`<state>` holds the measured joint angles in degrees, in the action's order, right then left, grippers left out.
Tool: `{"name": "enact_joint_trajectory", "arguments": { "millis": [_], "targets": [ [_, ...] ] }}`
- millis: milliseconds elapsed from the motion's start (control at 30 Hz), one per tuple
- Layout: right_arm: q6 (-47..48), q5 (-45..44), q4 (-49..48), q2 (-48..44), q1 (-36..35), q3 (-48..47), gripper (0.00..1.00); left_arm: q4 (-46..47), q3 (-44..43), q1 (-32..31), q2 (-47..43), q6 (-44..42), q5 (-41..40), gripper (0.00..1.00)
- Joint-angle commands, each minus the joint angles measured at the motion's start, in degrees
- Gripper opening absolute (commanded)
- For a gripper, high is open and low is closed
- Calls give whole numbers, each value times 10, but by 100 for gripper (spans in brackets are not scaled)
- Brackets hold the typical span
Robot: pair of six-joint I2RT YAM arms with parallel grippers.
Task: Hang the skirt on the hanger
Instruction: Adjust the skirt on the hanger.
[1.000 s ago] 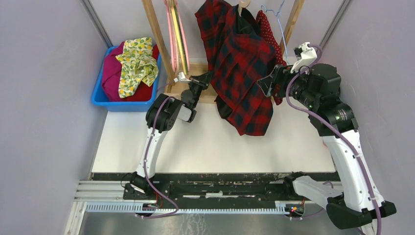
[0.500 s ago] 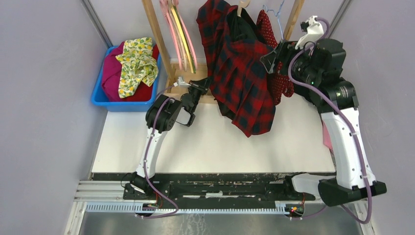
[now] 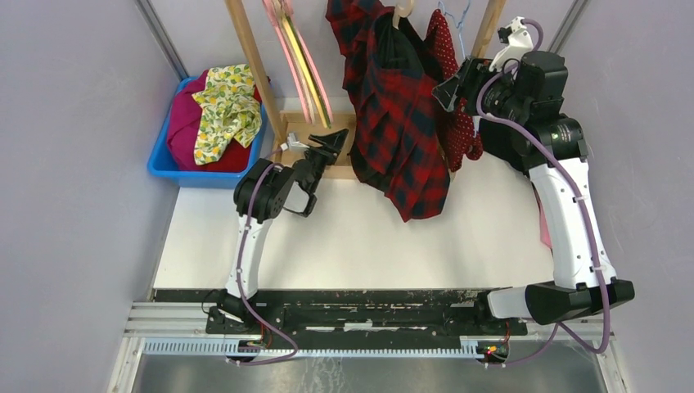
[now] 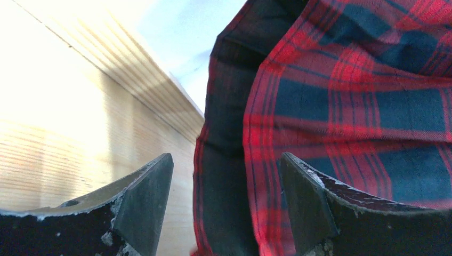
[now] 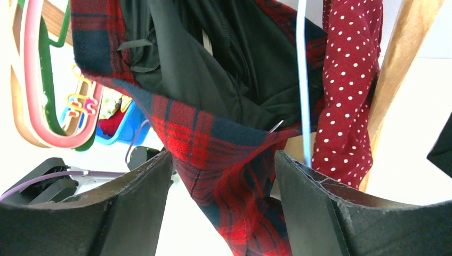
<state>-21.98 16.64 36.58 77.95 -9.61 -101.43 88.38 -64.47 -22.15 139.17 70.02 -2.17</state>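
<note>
Hanging at the rack's right end, the skirt sits between the plaid garment and the wooden post. From above, the hanger is barely visible. The right wrist view shows its thin wire running straight down along the skirt's left edge, though whether the cloth rests on it I cannot tell. That view shows the right jaws wide apart and empty, with plaid cloth hanging beyond them. The left wrist view alone shows the left jaws spread wide and gripping nothing, the plaid hem just ahead. The overhead view shows the blue bin of clothes far left.
</note>
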Motion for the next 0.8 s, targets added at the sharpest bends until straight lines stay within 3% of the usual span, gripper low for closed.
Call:
{"name": "enact_joint_trajectory", "arguments": {
  "millis": [0,133,233,333,367,400,433,600,767],
  "targets": [
    [-9,21,-31,4,5,-30,76,35,92,23,-54,-7,0,80],
    [-19,31,-35,17,6,-37,75,-1,151,22,-130,-17,4,81],
    [-31,43,-43,21,6,-37,75,-72,125,26,-151,-28,41,83],
    [-38,54,-48,23,6,-36,75,-59,83,35,-137,-16,95,84],
    [-39,57,-48,22,7,-36,75,-46,72,39,-131,-12,116,88],
    [-39,61,-48,18,7,-36,75,-40,64,42,-129,-5,132,98],
    [-39,64,-47,12,7,-36,75,-38,61,45,-130,0,144,99],
    [-29,76,-28,-25,6,-34,75,-41,101,46,-172,-10,168,99],
    [-25,80,-13,-81,7,12,76,31,121,48,-188,-1,213,99]
  ]
}}
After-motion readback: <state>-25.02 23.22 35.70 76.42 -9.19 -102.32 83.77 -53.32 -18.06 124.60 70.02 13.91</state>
